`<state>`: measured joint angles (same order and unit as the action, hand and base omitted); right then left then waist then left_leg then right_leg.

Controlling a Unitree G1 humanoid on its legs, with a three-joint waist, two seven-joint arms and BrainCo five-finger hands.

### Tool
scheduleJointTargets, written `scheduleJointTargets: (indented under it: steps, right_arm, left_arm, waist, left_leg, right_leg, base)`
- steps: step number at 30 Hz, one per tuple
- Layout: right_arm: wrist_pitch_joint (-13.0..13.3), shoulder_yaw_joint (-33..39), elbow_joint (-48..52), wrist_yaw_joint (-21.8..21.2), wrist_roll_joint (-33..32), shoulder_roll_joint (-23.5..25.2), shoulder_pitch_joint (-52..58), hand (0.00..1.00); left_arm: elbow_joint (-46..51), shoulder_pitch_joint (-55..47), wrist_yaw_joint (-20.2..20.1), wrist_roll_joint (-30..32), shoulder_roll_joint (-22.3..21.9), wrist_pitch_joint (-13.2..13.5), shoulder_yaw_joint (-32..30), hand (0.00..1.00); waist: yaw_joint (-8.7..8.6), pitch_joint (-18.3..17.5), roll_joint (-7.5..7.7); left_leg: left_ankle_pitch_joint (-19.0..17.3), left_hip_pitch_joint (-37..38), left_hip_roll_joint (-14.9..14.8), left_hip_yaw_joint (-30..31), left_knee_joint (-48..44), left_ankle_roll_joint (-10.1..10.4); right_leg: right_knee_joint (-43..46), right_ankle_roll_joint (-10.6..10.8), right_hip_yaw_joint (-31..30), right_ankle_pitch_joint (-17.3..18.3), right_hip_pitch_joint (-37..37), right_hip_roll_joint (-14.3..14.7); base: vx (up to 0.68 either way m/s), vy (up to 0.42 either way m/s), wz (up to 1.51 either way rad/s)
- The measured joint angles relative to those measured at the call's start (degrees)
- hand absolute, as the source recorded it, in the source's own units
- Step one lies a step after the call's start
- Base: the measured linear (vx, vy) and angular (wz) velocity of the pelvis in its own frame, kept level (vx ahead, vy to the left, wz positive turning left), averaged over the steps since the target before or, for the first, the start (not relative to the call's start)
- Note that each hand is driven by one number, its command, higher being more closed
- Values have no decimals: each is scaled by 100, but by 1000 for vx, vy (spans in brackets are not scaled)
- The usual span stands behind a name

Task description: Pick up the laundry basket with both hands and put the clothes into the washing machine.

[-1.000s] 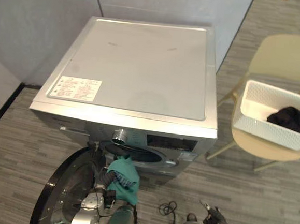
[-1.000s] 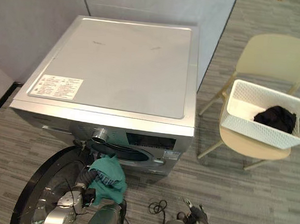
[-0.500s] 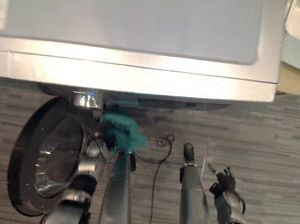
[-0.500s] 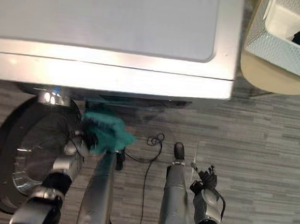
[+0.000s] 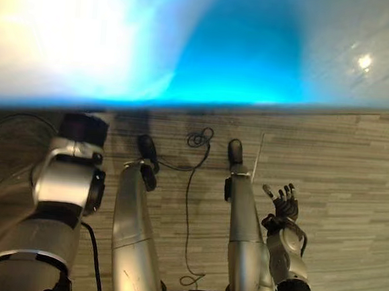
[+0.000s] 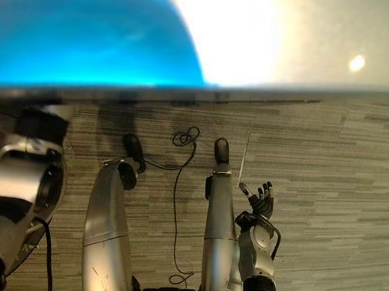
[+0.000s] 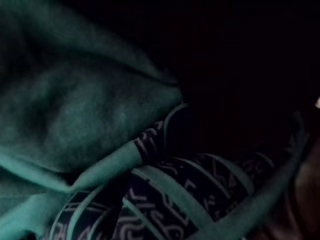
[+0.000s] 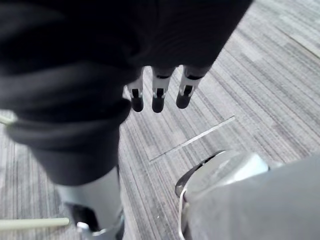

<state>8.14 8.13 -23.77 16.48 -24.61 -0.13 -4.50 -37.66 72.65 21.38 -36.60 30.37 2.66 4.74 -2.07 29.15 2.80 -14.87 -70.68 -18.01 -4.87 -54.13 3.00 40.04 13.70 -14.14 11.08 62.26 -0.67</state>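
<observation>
Teal garment, dark patterned band across it, bunched in darkness close before left wrist. Left arm reaches under washing machine front edge; left hand hidden there, grasp cannot be told. Right hand released, fingers straight, above floor near machine front.

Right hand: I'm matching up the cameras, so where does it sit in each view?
Left eye view: right hand lower right, open above the floor.
Right eye view: right of centre, low.
Right wrist view: fingers at top centre.
Left wrist view: green cloth in darkness.
Shared landmark: pale floor seam beside the hand.
</observation>
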Motion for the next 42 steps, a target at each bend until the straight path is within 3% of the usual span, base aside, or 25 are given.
scheduleJointTargets:
  steps: [1,2,3,7,8,10,12,13,14,19,24,26,28,31,32,34,36,42]
  right_arm:
    - [23,1,-24,-25,-16,1,7,0]
    - [30,-15,-12,-51,-29,11,19,0]
    - [63,11,-10,-57,-72,3,117,0]
    - [142,48,-17,-169,-193,-35,320,0]
    - [171,48,0,-177,-193,-37,387,0]
    - [180,59,-16,-175,-197,-58,424,0]
    - [248,121,-5,-176,-241,-102,555,0]
    - [270,142,-3,-175,-246,-113,567,0]
    - [294,151,-3,-170,-254,-180,570,0]
    - [446,71,11,-176,-257,-288,567,0]
    - [437,-133,-62,-178,-433,-274,566,0]
    - [382,-134,-126,-178,-467,-255,563,0]
    - [235,-137,-191,-167,-576,-248,550,0]
    - [62,-138,-185,-169,-632,-203,524,0]
    - [31,-139,-185,-169,-632,-198,495,0]
    - [-25,-165,-182,-167,-630,-173,416,0]
    - [-76,-197,-166,-162,-628,-150,370,0]
    - [-173,-245,-165,-161,-587,-148,367,0]
  left_arm:
    - [1,648,-3,-2,219,27,203,100]
    - [217,648,-68,16,318,358,210,100]
    - [385,753,-20,4,351,461,372,100]
    - [426,989,450,-3,411,633,713,100]
    - [548,1017,729,11,576,676,825,100]
    - [647,1015,1096,381,721,704,840,100]
    - [648,987,1845,1449,793,588,835,100]
    - [648,986,1949,1652,805,555,835,100]
    - [659,972,2165,2106,809,418,835,0]
    - [659,925,2228,3222,793,-26,834,0]
    - [-110,944,1508,3190,551,-218,685,0]
    - [-660,939,1208,2562,357,-235,574,0]
    - [-1031,867,762,1510,106,-249,492,0]
    - [-1030,510,214,746,-210,-222,143,0]
    - [-1031,449,187,521,-251,-199,139,0]
    - [-1030,203,26,-557,-487,-97,83,0]
    - [-1017,-38,-11,-1058,-660,1,-110,0]
    - [-707,-1112,-3,-1301,-859,159,-815,0]
  waist:
    - [-17,2,-3]
    - [-51,24,36]
    - [-14,55,86]
    - [31,96,91]
    - [19,97,90]
    - [19,97,90]
    - [23,97,90]
    - [19,97,90]
    - [11,97,89]
    - [-11,100,86]
    - [14,100,86]
    - [17,100,86]
    - [13,100,86]
    - [9,101,86]
    - [6,101,86]
    - [10,101,85]
    - [-2,101,85]
    - [14,101,85]
  left_leg:
    - [-11,-73,-41,-5,-61,-7]
    - [-12,-111,-80,-25,-97,-8]
    - [-11,-145,-105,-53,-118,-9]
    - [-8,-210,-90,-76,-188,-13]
    - [-8,-261,-92,-97,-194,-13]
    - [-7,-290,-96,-107,-214,-15]
    - [-6,-316,-108,-75,-243,-16]
    - [-6,-318,-110,-68,-244,-16]
    - [-6,-326,-111,-49,-244,-16]
    - [3,-352,-101,-1,-240,-8]
    - [50,-351,-95,50,-184,20]
    - [51,-353,-95,58,-184,20]
    - [56,-354,-86,81,-187,11]
    - [58,-340,-86,122,-185,10]
    - [59,-331,-86,124,-183,10]
    - [60,-246,-86,119,-160,10]
    - [67,-138,-85,109,-110,23]
    - [229,375,-53,96,273,136]
  right_leg:
    - [14,2,-10,-2,46,51]
    - [21,4,-8,-3,69,59]
    - [48,4,-7,-3,117,70]
    - [167,2,15,-1,214,61]
    - [237,-3,-2,3,311,60]
    - [316,-10,-7,7,379,59]
    - [393,-31,24,18,414,61]
    - [396,-34,36,20,415,62]
    - [403,-35,70,20,416,65]
    - [509,-93,200,51,466,57]
    - [543,-124,277,68,474,56]
    - [535,-124,286,68,466,56]
    - [510,-123,305,67,429,48]
    - [479,-122,339,66,377,49]
    - [477,-122,341,67,366,50]
    - [468,-122,342,67,298,48]
    - [451,-124,342,68,203,45]
    - [353,-188,416,92,-188,17]
  base:
    - [18,8,-18]
    - [23,11,-13]
    - [0,0,0]
    - [11,9,3]
    - [0,0,0]
    - [-8,-1,-2]
    - [0,0,0]
    - [0,0,0]
    - [0,0,0]
    - [17,1,4]
    - [18,3,4]
    - [0,0,0]
    - [26,34,3]
    - [39,46,2]
    - [0,0,0]
    - [0,0,0]
    - [8,1,2]
    - [31,-31,11]
